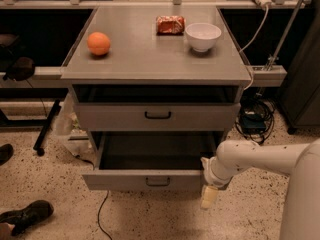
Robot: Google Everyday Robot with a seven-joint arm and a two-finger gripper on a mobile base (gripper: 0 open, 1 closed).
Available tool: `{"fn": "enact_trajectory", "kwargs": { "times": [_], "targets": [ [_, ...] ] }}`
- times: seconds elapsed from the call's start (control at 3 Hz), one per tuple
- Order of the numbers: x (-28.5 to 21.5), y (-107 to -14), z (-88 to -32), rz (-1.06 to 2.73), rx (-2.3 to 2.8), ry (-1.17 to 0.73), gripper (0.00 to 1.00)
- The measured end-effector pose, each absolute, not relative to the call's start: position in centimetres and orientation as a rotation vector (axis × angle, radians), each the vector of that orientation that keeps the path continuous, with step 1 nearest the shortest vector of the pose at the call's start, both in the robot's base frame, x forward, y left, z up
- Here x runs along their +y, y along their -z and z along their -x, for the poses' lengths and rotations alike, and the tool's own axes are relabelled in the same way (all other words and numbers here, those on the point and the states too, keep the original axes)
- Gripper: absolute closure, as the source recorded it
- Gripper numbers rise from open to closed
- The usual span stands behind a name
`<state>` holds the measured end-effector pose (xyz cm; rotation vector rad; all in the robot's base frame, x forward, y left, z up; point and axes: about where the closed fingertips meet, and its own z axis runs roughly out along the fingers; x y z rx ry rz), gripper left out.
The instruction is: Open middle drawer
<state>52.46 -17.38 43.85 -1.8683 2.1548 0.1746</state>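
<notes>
Pincer at right front corner of middle drawer

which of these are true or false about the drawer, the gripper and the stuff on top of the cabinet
1. The middle drawer is pulled out, with its inside showing. True.
2. The gripper is on the middle drawer's handle. False: the gripper is low by the drawer's front corner, on the picture's right, and the handle is free.
3. An orange sits on the cabinet top, toward the picture's left. True.
4. The white bowl lies inside the open drawer. False: it stands on the cabinet top, next to a red snack packet.
</notes>
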Motion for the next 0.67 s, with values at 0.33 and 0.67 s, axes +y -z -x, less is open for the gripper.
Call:
{"fn": "enact_trajectory", "kwargs": {
  "times": [0.33,0.67],
  "targets": [
    [-17.82,-42.84,-51.95,1.877,2.169,-0.221,0.19],
    [-18.47,-42.12,-51.29,1.869,2.185,-0.261,0.42]
  ]
}}
